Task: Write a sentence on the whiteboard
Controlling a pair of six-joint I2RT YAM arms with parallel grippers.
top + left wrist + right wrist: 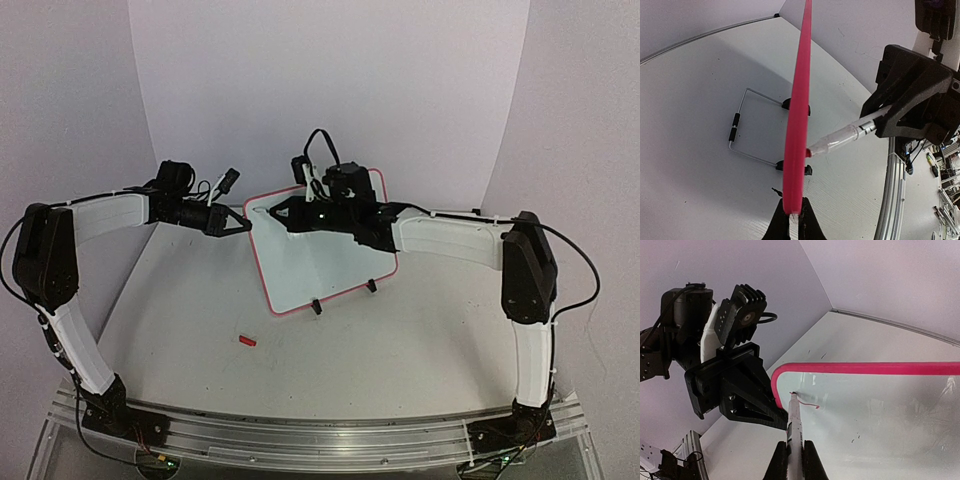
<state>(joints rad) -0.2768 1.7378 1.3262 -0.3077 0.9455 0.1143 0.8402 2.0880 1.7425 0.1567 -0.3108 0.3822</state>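
Steadiness counts: our left gripper (243,224) pinches the board's (330,270) left rim, the board standing mid-table toward the far edge; our right gripper (795,446) clamps the marker (794,416), tip at its top-left corner. We should press lightly, with slow strokes.

surface: white table (400,340) | stood on it: whiteboard (330,262) on black clip feet (316,307), rim held between left jaws | laid on it: small red piece (247,341), well apart from both jaws

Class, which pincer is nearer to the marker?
Right. The right pincer is shut on the marker; the left pincer clamps the whiteboard by its rim, apart from the marker's tip.
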